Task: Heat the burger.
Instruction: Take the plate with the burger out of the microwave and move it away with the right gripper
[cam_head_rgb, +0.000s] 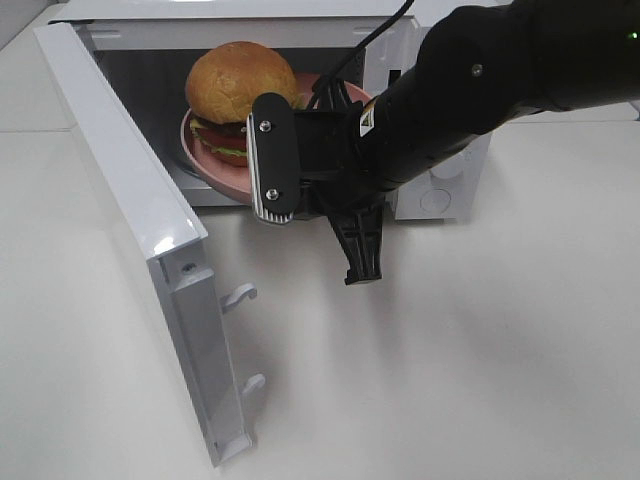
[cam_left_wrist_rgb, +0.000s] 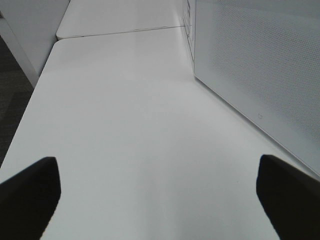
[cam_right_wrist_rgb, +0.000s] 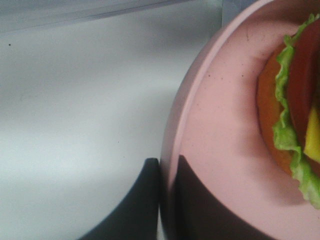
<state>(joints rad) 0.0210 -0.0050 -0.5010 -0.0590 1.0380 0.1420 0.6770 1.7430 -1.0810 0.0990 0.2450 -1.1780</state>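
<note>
Table: white surface; carries the microwave and lies under both arms.
Microwave: white housing at the far side of the table, cavity facing the camera.
Microwave door: swung fully open toward the left of the exterior view; two latch hooks project from its free edge. The perforated white panel in the left wrist view is probably this door's outer face, though that view is too close to confirm.
Right arm: black, reaches from the upper right to the cavity mouth.
Plate: salmon pink, round, held up in front of the cavity.
Burger: sits on the plate, in front of the cavity; tan bun on top, green lettuce and a yellow layer at the edge.
Right gripper: clamped on the plate rim, one dark finger outside the rim, one on the plate's upper face.
Left gripper: spread wide and holding nothing; both dark fingertips hang over bare table beside the panel.
</note>
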